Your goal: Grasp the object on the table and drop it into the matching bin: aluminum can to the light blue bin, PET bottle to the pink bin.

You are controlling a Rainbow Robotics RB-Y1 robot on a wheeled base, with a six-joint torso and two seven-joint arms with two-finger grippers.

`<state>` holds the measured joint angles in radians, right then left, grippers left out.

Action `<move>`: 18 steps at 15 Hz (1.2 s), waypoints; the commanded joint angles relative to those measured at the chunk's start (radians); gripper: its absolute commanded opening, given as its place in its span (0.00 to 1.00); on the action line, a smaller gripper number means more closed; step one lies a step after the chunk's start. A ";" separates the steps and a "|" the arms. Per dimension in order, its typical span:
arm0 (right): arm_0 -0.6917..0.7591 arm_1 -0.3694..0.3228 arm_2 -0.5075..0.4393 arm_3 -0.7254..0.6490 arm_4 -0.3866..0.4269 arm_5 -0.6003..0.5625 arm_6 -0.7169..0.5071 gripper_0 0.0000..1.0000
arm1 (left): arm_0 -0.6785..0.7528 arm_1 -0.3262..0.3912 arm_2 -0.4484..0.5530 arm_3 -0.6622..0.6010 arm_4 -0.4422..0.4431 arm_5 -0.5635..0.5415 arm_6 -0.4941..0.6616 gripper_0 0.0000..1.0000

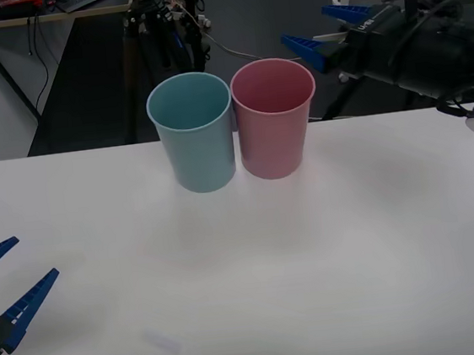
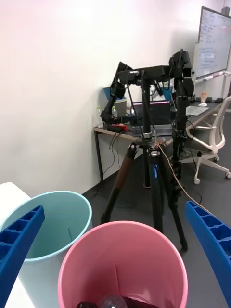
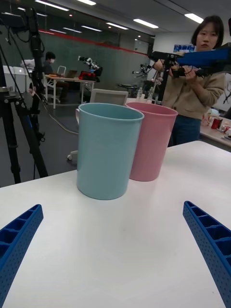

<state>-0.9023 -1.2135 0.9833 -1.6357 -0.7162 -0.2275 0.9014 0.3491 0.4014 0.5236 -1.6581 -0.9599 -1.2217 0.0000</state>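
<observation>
One pink bin [image 1: 275, 116]; one light blue bin [image 1: 193, 131]; one bottle [image 2: 103, 302]; one table [image 1: 314, 263].

white wall [image 2: 57, 96], dark floor [image 1: 84, 92], tripod [image 2: 149, 183], desk [image 2: 120, 132]

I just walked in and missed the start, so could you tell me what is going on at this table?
The robot is sorting an item into one of two bins. Its right claw hangs open, raised just to the right of the pink bin, and a dark-capped object, seemingly the bottle, lies at that bin's bottom, so the drop looks done. The light blue bin stands beside the pink one on the white table. The left claw waits open, low over the table's near left edge.
</observation>
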 commanded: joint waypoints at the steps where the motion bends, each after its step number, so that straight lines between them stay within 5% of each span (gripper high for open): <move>1: 0.191 -0.057 -0.149 -0.112 0.040 -0.019 0.017 1.00 | 0.000 0.000 0.000 0.000 0.000 0.000 0.000 1.00; 5: 0.623 -0.044 -0.515 -0.256 0.319 -0.019 -0.019 1.00 | 0.000 0.000 0.000 0.000 0.000 0.000 0.000 1.00; 8: 0.823 0.002 -0.666 -0.299 0.503 -0.041 -0.141 1.00 | 0.000 0.000 0.000 0.000 0.000 0.000 0.000 1.00; 12: 0.996 0.080 -0.787 -0.299 0.689 -0.098 -0.277 1.00 | 0.000 0.000 0.000 0.000 0.000 0.000 0.000 1.00; 18: 1.134 0.164 -0.856 -0.219 0.839 -0.277 -0.315 1.00 | 0.000 0.000 0.000 0.000 0.000 0.000 0.000 1.00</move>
<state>0.2228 -1.0560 0.1285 -1.8699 0.1084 -0.4778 0.5882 0.3490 0.4014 0.5236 -1.6581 -0.9599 -1.2217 0.0000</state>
